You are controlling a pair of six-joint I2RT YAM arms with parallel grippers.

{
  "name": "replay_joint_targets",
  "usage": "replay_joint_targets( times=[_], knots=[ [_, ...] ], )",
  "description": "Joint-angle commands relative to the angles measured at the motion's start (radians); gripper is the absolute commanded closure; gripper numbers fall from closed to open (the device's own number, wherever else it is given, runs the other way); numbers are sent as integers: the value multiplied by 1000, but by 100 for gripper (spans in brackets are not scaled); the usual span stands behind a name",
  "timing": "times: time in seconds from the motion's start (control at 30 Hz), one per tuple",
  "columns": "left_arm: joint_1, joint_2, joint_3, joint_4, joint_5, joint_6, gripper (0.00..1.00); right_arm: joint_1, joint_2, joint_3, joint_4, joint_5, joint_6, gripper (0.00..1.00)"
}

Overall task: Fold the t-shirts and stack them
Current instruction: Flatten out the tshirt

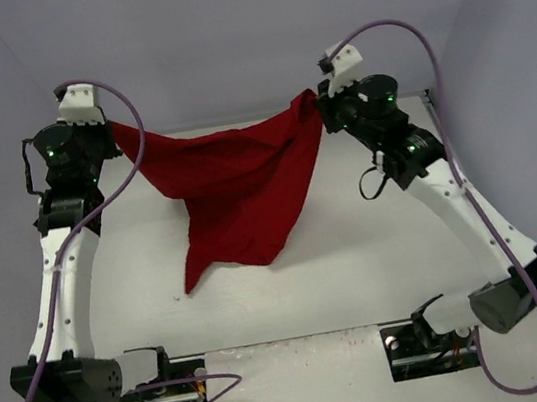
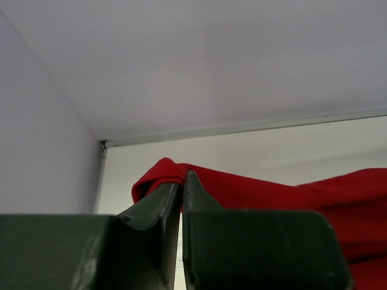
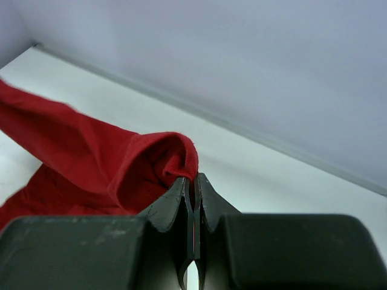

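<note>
**A:** What could have gone wrong there?

**B:** Each claw held only a thin edge. The left claw (image 2: pixel 182 181) was pressed together on one corner of the dark red t-shirt (image 1: pixel 237 191), and the right claw (image 3: pixel 193 181) pinched another. The shirt hung stretched between them above the table (image 1: pixel 360 268), its lowest tip seemingly resting there. Pulling further apart might have slipped a corner free.

**A:** And the count?

**B:** One t-shirt, two claws, one table.

White table (image 1: pixel 360 273), t-shirt (image 1: pixel 237 191) tail on it
</note>
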Motion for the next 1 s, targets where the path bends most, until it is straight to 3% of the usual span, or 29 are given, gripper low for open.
replay_joint_targets(
  times=[0.0, 0.2, 0.5, 0.77, 0.97],
  knots=[
    [7, -129, 5, 149, -12, 108, 100, -65, -154, -47, 36, 12, -48, 100],
    [7, -170, 64, 141, -155, 138, 100, -114, -273, -36, 47, 97, -86, 100],
    [7, -182, 133, 201, -214, 183, 100, -121, -324, 58, 82, 227, -133, 100],
    [7, -191, 165, 229, -211, 203, 100, -121, -321, 133, 116, 258, -164, 100],
    [7, -169, 110, 216, -184, 161, 100, -136, -305, 14, 203, 253, -196, 100]
  ],
)
